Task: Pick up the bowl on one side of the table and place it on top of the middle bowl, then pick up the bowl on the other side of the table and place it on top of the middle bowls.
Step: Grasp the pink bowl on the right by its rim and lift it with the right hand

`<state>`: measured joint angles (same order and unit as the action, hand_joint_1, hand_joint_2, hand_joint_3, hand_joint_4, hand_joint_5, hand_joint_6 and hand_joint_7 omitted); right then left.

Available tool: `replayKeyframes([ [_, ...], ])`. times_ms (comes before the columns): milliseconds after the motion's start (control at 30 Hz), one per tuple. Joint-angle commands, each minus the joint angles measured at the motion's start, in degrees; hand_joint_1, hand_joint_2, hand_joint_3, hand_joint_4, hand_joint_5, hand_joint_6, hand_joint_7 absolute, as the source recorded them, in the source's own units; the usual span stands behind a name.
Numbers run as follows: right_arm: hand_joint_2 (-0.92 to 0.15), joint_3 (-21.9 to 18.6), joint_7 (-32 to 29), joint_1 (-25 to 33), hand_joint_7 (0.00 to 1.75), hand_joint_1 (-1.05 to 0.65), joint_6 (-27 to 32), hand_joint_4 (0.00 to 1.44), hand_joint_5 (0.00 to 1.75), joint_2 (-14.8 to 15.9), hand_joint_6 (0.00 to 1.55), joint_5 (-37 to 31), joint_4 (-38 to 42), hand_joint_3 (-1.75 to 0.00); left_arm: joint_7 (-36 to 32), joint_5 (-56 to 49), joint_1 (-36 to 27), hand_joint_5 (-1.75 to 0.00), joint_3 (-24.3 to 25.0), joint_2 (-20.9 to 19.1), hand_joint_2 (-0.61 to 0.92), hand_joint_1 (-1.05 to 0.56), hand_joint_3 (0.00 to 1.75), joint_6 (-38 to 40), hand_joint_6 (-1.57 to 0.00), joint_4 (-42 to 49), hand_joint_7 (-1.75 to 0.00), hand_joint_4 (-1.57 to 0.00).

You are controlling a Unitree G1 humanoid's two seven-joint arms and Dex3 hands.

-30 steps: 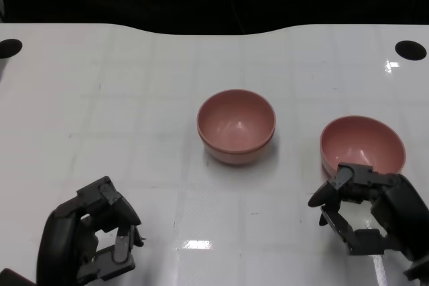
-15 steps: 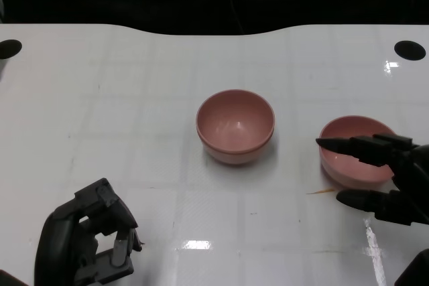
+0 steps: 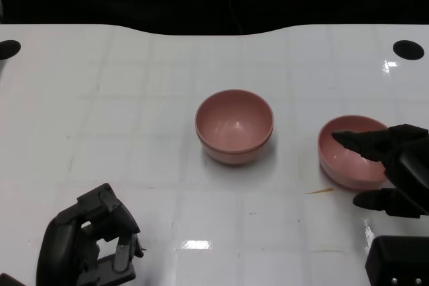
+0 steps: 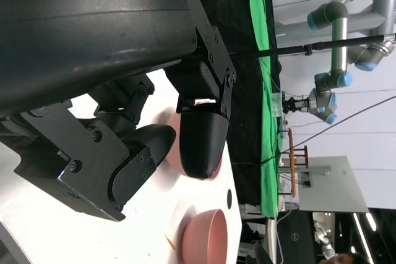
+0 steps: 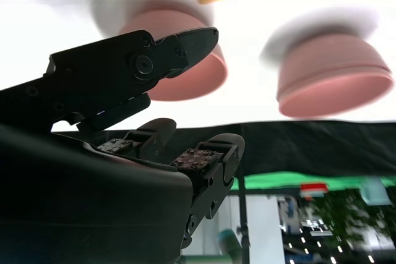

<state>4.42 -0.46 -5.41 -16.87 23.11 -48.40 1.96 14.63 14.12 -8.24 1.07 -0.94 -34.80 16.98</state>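
A pink bowl [image 3: 234,126] stands at the table's middle, with a second rim line just under its rim. Another pink bowl [image 3: 350,153] stands to its right. My right hand [image 3: 390,167] is spread at that bowl's right side: upper fingers [image 3: 358,142] reach over the rim above the inside, the thumb stays outside near the front wall. I cannot tell whether it touches the bowl. The right wrist view shows this bowl [image 5: 198,75] beyond the fingers [image 5: 154,54] and the middle bowl [image 5: 334,72] farther off. My left hand [image 3: 90,242] stays at the near left, fingers curled on nothing.
The white table [image 3: 134,98] has a black hole at each far corner [image 3: 409,49] [image 3: 8,48]. A thin orange sliver [image 3: 320,191] lies in front of the right bowl. Beyond the far edge is dark. The left wrist view shows robot arms [image 4: 334,41] far off.
My right hand has opened from a curled pose, moved forward and right, and now straddles the right bowl's rim. The left hand has stayed put. Both bowls stand where they were.
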Motion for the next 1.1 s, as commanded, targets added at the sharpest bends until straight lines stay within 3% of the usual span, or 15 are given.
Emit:
replayKeyframes([
  [33,-0.85,2.2,0.8,-2.7,0.01,-0.54,2.7,0.42,0.18,1.7,0.43,-1.1,2.7,0.0,0.5,-0.1,-0.3,-1.75,0.8,-0.1,0.45,-0.01,1.37,0.2,-0.85,-0.7,-1.54,-0.89],
  [267,-0.83,6.4,-0.9,-6.3,0.0,-0.47,5.3,0.45,0.15,2.4,0.44,-1.9,8.5,0.0,0.8,-0.4,-0.3,-1.75,0.8,0.4,0.46,-0.01,1.37,0.8,-0.84,-1.1,-1.55,-0.89],
  [567,-0.88,14.4,-3.2,-14.9,0.03,-0.4,9.5,0.52,0.13,0.7,0.52,-4.2,23.7,-0.01,0.9,-2.1,-0.1,-1.74,0.7,0.7,0.44,-0.01,1.39,0.0,-0.85,-0.6,-1.54,-0.88],
  [600,-0.9,15.3,-3.9,-15.7,0.09,-0.37,9.8,0.74,0.25,0.6,0.69,-4.6,25.3,-0.02,0.9,-2.3,-0.1,-1.74,0.7,0.6,0.44,-0.01,1.39,0.0,-0.84,-0.6,-1.54,-0.88],
  [633,-0.91,16.0,-4.4,-16.3,0.1,-0.35,10.0,0.84,0.32,0.5,0.77,-4.7,26.4,-0.02,1.0,-2.5,-0.1,-1.74,0.7,0.6,0.45,-0.01,1.39,0.0,-0.84,-0.7,-1.54,-0.88],
  [700,-0.92,17.1,-5.3,-17.3,0.1,-0.34,9.6,0.88,0.35,0.5,0.81,-4.3,28.3,-0.02,0.9,-2.6,-0.1,-1.74,0.7,0.7,0.45,-0.01,1.39,0.0,-0.83,-0.8,-1.55,-0.88],
  [767,-0.92,17.7,-7.4,-18.1,0.15,-0.21,7.6,0.9,0.88,0.5,1.06,-3.3,30.6,-0.03,0.8,-2.6,-0.1,-1.74,0.8,0.7,0.45,-0.01,1.38,0.1,-0.83,-0.9,-1.55,-0.87],
  [800,-0.92,17.8,-9.6,-18.5,0.21,-0.15,5.8,0.87,1.21,0.5,1.15,-2.7,32.1,-0.02,0.8,-2.6,-0.2,-1.74,0.8,0.8,0.45,-0.01,1.38,0.0,-0.83,-0.9,-1.56,-0.87],
  [833,-0.92,18.0,-12.0,-18.8,0.5,-0.1,4.1,0.87,1.47,0.5,1.14,-2.3,33.3,-0.05,0.8,-2.6,-0.2,-1.74,0.8,0.9,0.45,-0.01,1.38,0.0,-0.83,-0.9,-1.56,-0.87],
  [867,-0.91,18.2,-15.2,-19.0,1.04,-0.07,2.4,0.91,1.63,0.6,0.97,-2.4,34.5,-0.08,0.8,-2.6,-0.2,-1.74,0.9,0.9,0.45,-0.01,1.38,-0.1,-0.82,-0.8,-1.56,-0.87],
  [900,-0.9,18.4,-17.7,-19.2,1.35,-0.05,1.1,0.94,1.69,0.8,0.85,-2.5,35.1,-0.09,0.8,-2.7,-0.1,-1.75,0.9,0.9,0.45,-0.02,1.37,-0.3,-0.82,-0.7,-1.56,-0.87],
  [933,-0.89,18.6,-19.5,-19.4,1.55,-0.04,0.3,0.95,1.72,0.9,0.77,-2.5,35.6,-0.11,0.8,-2.8,0.0,-1.75,0.9,0.9,0.45,-0.02,1.37,-0.5,-0.82,-0.6,-1.56,-0.87],
  [967,-0.87,18.7,-21.3,-19.7,1.66,-0.04,-0.5,0.95,1.73,1.1,0.71,-2.5,35.7,-0.12,0.6,-3.0,0.0,-1.75,0.9,0.9,0.46,-0.02,1.37,-0.4,-0.82,-0.6,-1.56,-0.87],
  [1033,-0.84,18.8,-23.5,-20.1,1.72,-0.03,-1.3,0.89,1.74,1.6,0.65,-2.8,35.4,-0.13,0.5,-3.1,0.1,-1.75,1.0,1.0,0.46,-0.02,1.36,-0.2,-0.82,-0.5,-1.56,-0.87],
  [1100,-0.6,18.6,-24.6,-20.5,1.68,-0.05,-1.5,0.88,1.75,2.0,0.66,-2.9,34.2,-0.57,0.5,-2.8,0.0,-1.75,1.0,1.3,0.46,-0.02,1.37,0.2,-0.81,-0.8,-1.57,-0.87],
])
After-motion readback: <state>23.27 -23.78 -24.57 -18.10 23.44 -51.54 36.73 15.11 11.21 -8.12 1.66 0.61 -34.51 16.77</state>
